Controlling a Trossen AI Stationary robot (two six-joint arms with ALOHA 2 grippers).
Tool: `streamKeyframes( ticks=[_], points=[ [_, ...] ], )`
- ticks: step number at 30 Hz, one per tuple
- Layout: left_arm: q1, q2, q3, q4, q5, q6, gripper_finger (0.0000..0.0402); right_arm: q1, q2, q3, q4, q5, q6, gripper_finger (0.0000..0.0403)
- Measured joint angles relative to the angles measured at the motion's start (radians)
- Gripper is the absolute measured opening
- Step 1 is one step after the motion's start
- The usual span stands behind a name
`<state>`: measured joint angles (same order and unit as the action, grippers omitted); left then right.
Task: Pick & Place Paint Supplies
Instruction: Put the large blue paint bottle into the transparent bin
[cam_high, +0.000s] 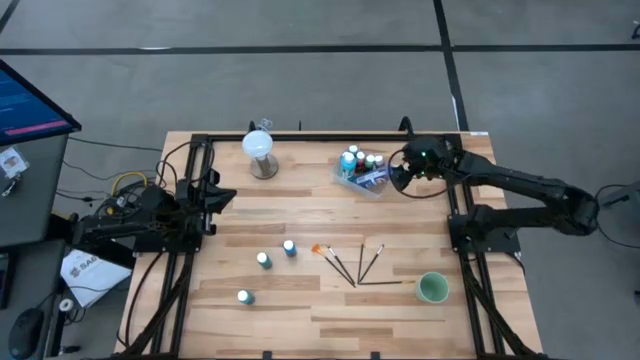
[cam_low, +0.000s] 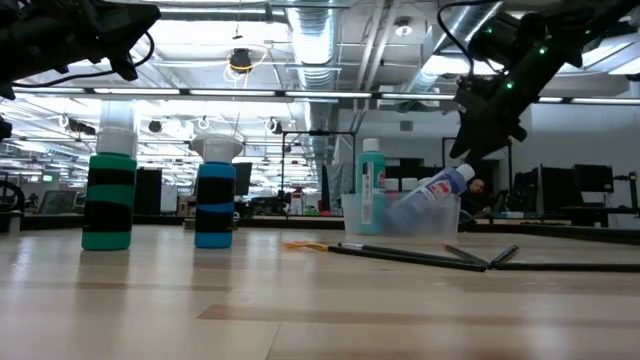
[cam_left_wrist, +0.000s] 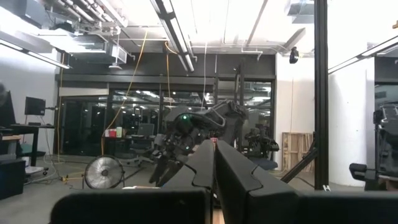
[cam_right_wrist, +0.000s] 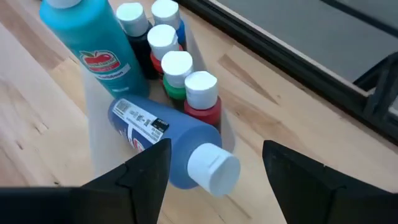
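Bottles (cam_high: 358, 162) stand in the bin (cam_high: 372, 187); brushes (cam_high: 352, 264) lie nearer the front.

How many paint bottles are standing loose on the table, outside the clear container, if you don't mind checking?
3. One teal-banded bottle stands beside a blue-banded one left of the brushes; a third stands nearer the front edge. None appears hidden.

Even, bright light falls from ceiling strip lamps (cam_left_wrist: 180, 37), which blow out to white glare in the upper part of the low frame. The bench (cam_high: 300, 300) from above looks flat and softly lit, with faint shadows. At bench height the near wood is blurred; the close dark fingers (cam_left_wrist: 224, 180) look soft and unfocused.
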<state>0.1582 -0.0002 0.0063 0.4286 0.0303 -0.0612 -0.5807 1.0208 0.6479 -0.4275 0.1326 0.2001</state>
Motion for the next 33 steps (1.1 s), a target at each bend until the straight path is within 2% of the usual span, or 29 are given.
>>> streamKeyframes(
  ticks=[10,15,18,33],
  points=[
    [0.000,0.000,0.000,0.000,0.000,0.000,0.0002,-0.105,-0.085,-0.085,0.069,-0.165,-0.020,0.0248],
    [0.000,0.000,0.000,0.000,0.000,0.000,0.0002,-0.182,-0.134,-0.161,0.131,-0.301,-0.013,0.0248],
    [0.000,0.000,0.000,0.000,0.000,0.000,0.0002,-0.218,-0.145,-0.192,0.181,-0.343,-0.008,0.0248],
    [0.000,0.000,0.000,0.000,0.000,0.000,0.0002,-0.278,-0.033,-0.195,0.265,-0.451,-0.072,0.0248]
  ],
)
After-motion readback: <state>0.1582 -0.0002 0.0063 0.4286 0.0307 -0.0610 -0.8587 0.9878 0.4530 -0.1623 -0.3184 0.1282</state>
